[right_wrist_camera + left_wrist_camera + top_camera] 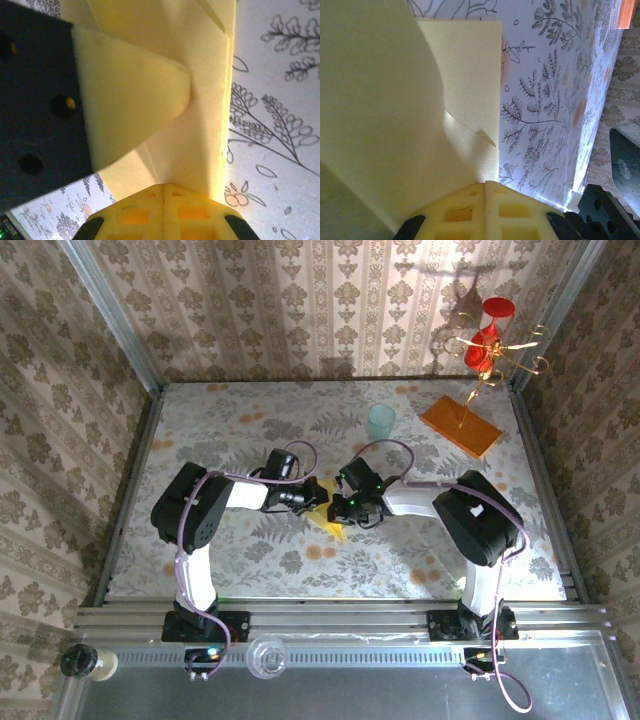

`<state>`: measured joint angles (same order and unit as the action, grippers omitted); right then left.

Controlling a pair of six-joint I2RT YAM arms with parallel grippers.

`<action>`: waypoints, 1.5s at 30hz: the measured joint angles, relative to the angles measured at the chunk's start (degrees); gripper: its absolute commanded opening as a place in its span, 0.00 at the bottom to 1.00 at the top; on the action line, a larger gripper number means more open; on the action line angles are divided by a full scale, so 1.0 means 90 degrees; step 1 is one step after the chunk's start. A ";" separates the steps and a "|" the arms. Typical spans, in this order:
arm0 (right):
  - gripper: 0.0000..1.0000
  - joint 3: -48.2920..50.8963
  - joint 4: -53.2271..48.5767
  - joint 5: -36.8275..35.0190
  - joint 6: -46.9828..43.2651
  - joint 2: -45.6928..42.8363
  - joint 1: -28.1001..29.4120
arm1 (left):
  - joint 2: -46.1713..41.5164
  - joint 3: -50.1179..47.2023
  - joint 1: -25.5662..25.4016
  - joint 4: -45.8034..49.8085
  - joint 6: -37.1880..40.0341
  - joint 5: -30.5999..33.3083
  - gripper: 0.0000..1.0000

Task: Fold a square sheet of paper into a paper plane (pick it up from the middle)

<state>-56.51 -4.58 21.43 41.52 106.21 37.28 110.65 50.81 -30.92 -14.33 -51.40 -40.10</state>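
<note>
Nearest of all, on the metal rail (340,655) well to the near side of the teal cup (381,422), sit a clear round object (266,657) and, farther left, a black knob (80,661). Beyond the rail, nearer than the cup and slightly to its left, the two grippers meet over the flowered table (230,430). The left gripper (312,498) is clamped on the sheet of paper (332,523). In its wrist view the pale fingertips (460,212) press together and yellow paper rises from between them (one curling flap blocks the left half of that view). The right gripper (342,504) is likewise pinched tight on the paper. In its wrist view the other arm's cream finger (130,95) and black body stand in the way on the left. From above, both gripper heads cover much of the sheet, and a yellow corner shows on their near side. Just right of the cup lies an orange slab (460,426), from which a gold stand (470,390) carrying red pieces (498,308) rises.
</note>
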 measured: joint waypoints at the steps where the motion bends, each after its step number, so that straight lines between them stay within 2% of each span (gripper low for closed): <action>1: 0.05 0.0039 -0.0005 0.0005 -0.0002 -0.0046 0.0000 | 0.0000 0.0000 0.0000 0.0000 0.0000 -0.0002 0.03; 10: 0.08 0.0083 -0.0284 0.0046 -0.0097 -0.0563 0.0114 | 0.0002 0.0010 0.0017 0.0022 0.0000 -0.0002 0.03; 26: 0.08 0.0073 -0.0721 -0.0010 -0.0097 -0.0328 0.0180 | 0.0019 0.0085 0.0017 0.0175 0.0002 -0.0002 0.03; 45: 0.08 0.0204 -0.0631 -0.0017 -0.0097 -0.0328 0.0138 | 0.0029 0.0117 0.0017 0.0240 0.0005 -0.0005 0.03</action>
<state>-54.68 -10.26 21.28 40.64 103.26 38.52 110.91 51.86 -30.76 -12.16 -51.35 -40.14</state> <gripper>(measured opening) 0.078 0.059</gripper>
